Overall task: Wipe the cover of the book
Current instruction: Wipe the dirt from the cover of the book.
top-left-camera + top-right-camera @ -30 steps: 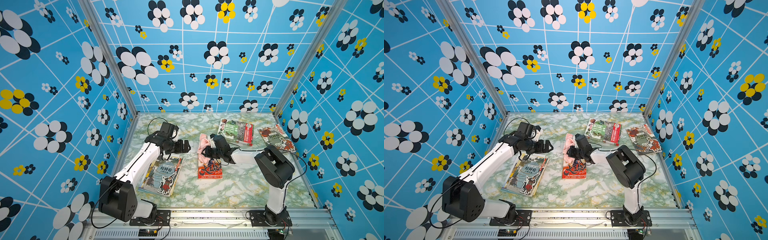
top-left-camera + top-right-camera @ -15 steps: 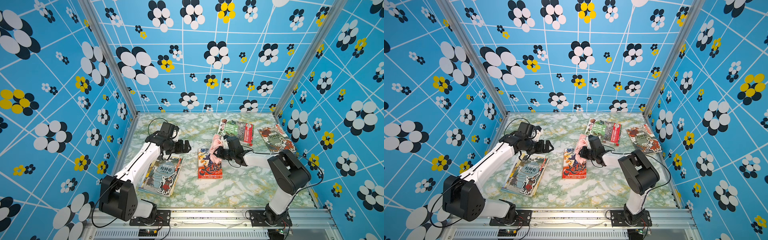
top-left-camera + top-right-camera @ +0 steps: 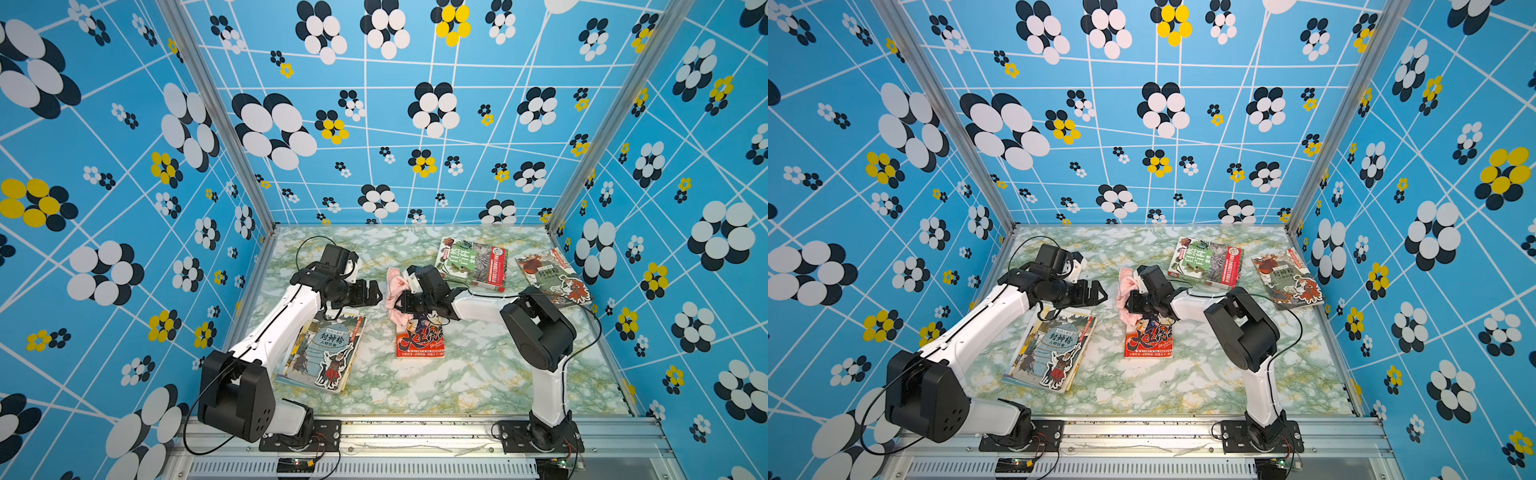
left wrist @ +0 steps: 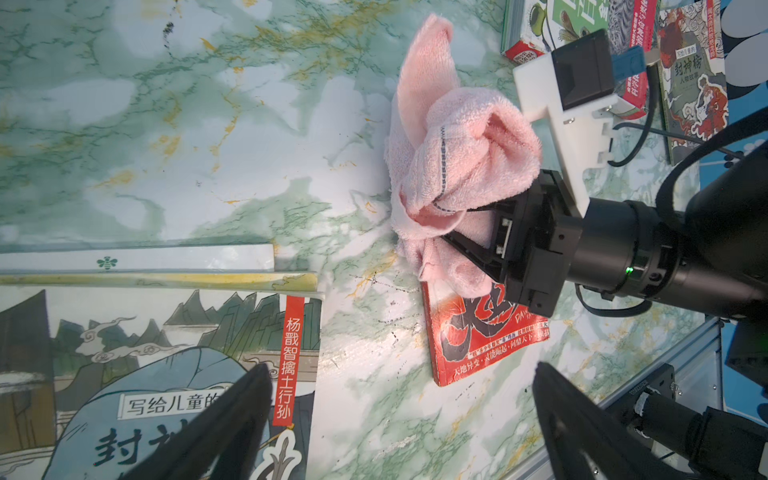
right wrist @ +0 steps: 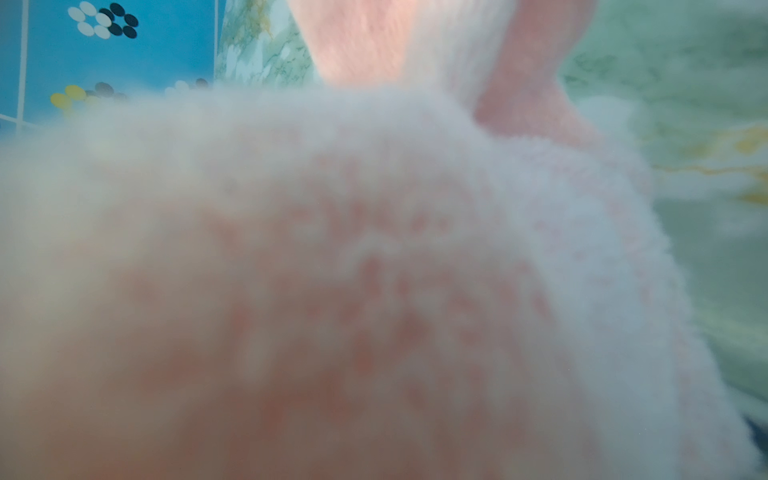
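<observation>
A red book (image 3: 420, 343) (image 3: 1148, 343) lies flat mid-table. A pink towel (image 3: 395, 297) (image 3: 1126, 297) is bunched over the book's far left corner and spills onto the table. My right gripper (image 3: 402, 305) (image 3: 1133, 303) is shut on the towel, and the left wrist view shows its jaws clamped on the pink towel (image 4: 453, 166) above the red book (image 4: 486, 336). In the right wrist view the pink towel (image 5: 374, 270) fills the frame and hides the jaws. My left gripper (image 3: 376, 293) (image 4: 401, 374) hangs open and empty left of the towel.
A grey-blue illustrated book (image 3: 322, 355) lies under my left arm. A green book (image 3: 471, 264) and a dark illustrated book (image 3: 552, 276) lie at the far right. Blue patterned walls close in three sides, and a metal rail (image 3: 415, 432) runs along the front.
My right gripper swept the towel to the right across the far end of the red book, then back left to the book's far left corner. The left arm has stayed still.
</observation>
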`<control>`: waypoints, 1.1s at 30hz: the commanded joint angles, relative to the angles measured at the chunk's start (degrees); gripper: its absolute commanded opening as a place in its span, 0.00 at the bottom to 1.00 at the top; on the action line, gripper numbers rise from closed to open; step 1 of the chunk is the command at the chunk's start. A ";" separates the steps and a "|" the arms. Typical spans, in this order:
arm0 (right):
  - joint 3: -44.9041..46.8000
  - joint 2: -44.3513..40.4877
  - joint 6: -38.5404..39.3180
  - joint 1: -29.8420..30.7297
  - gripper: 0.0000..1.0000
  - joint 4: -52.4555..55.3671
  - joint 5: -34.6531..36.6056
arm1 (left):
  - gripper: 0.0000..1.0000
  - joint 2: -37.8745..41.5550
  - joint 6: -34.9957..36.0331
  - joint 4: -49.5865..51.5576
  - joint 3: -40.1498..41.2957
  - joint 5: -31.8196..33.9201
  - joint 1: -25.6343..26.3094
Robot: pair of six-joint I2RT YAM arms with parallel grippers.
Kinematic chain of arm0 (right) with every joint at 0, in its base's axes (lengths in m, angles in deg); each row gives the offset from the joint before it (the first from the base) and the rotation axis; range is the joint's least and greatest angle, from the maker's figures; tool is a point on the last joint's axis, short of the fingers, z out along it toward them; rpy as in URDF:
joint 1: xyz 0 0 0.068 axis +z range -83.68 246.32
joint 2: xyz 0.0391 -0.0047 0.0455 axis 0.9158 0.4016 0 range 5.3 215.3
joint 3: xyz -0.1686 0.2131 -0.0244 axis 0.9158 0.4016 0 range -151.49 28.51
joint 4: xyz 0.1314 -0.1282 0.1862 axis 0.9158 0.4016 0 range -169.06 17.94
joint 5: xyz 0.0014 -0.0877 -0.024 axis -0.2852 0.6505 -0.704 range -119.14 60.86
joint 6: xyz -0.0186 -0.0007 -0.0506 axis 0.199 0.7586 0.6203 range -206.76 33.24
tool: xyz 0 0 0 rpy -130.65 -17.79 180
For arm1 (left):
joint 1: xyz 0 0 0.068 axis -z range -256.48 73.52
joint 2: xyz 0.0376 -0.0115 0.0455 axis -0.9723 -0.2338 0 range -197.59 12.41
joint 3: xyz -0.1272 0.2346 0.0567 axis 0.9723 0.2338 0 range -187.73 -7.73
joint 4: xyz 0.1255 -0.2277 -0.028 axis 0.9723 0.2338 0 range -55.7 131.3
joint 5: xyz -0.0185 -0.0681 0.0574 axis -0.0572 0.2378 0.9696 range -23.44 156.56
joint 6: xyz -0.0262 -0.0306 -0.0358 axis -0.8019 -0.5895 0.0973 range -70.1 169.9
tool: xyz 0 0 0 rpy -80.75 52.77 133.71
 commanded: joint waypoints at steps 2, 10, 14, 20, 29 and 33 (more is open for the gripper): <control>8.81 -3.91 3.06 1.49 0.00 9.40 -2.68 | 0.99 0.24 1.15 0.85 1.04 0.45 0.15; 24.06 -14.29 0.66 8.70 0.00 8.42 -3.99 | 0.99 -0.62 1.15 1.03 0.53 0.16 0.05; 18.69 -9.60 2.99 4.95 0.00 7.93 -1.79 | 0.99 -0.20 1.06 0.85 0.81 0.26 0.03; 8.55 -3.81 3.63 1.42 0.00 8.75 -2.69 | 0.99 0.36 1.09 0.90 1.07 0.54 0.30; 21.92 -13.83 0.52 8.59 0.00 8.43 -3.15 | 0.99 0.27 1.21 0.93 0.95 0.96 0.39; 27.40 -18.10 -0.74 8.16 0.00 8.07 0.87 | 0.99 -0.12 1.17 0.99 0.68 0.63 0.32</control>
